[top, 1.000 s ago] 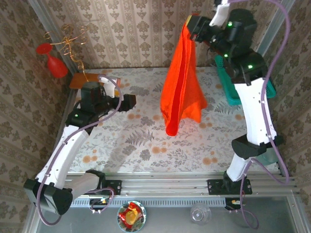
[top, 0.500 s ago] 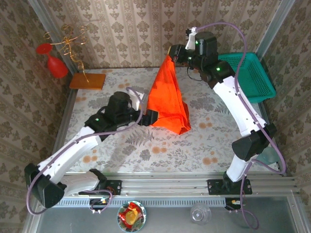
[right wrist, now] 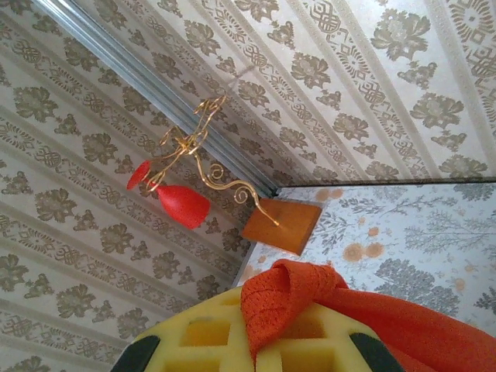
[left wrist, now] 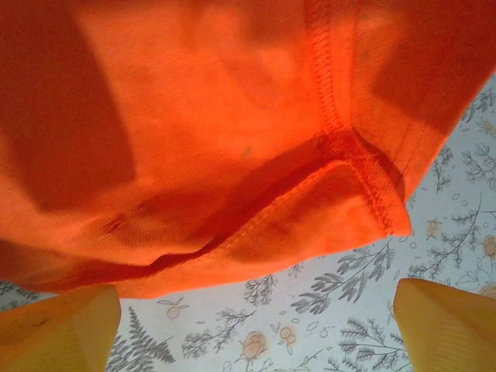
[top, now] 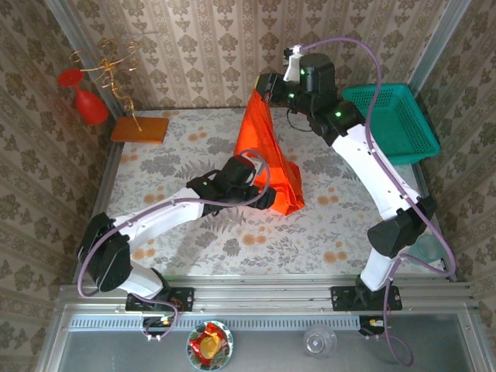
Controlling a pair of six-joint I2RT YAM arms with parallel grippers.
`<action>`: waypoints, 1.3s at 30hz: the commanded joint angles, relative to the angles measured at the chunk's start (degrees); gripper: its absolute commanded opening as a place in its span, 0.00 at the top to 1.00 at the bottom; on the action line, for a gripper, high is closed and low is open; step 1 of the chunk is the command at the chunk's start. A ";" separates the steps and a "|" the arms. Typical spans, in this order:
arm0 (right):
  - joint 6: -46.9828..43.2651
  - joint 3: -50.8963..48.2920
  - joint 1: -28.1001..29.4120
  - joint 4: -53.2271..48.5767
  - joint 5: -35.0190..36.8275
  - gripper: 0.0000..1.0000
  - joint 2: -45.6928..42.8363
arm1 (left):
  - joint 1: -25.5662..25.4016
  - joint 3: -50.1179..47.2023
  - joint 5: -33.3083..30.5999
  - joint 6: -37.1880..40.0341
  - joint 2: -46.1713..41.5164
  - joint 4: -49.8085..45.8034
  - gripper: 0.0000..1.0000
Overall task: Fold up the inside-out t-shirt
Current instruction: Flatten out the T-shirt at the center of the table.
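The inside-out t-shirt (top: 267,155) is bright orange-red cloth, hanging from one bunched end with its lower part slumped on the flowered tablecloth (top: 194,232). My right gripper (top: 267,84) is shut on that top end near the back wall; in the right wrist view a knot of the shirt (right wrist: 298,298) sits pinched between the yellow pads (right wrist: 209,333). My left gripper (top: 267,195) stands open low at the shirt's bottom edge. In the left wrist view its yellow fingertips (left wrist: 54,329) frame bare tablecloth, with the shirt's hem and stitched seam (left wrist: 325,147) just beyond them.
A teal basket (top: 391,116) leans at the back right. A red cone ornament (top: 89,105) on gold wire and an orange wooden board (top: 139,129) stand at the back left. A food plate (top: 209,345) and a glass (top: 319,339) sit below the rail.
The right arm has come down and leftward with the shirt, so its lower part now rests on the table. The left arm has swung right to the shirt's bottom edge, still open.
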 commanded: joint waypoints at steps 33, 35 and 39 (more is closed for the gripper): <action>-1.20 -5.82 12.44 8.48 35.26 1.00 -11.76 | -6.70 -0.12 -17.09 -6.19 3.88 -1.82 0.30; -3.06 -7.38 11.88 8.25 36.90 1.00 -13.39 | -5.78 -1.93 -17.45 -5.87 1.74 -1.49 0.49; -4.60 -10.21 9.72 6.18 37.50 1.00 -16.57 | -1.91 -4.78 -15.14 -3.52 -2.86 -0.29 0.83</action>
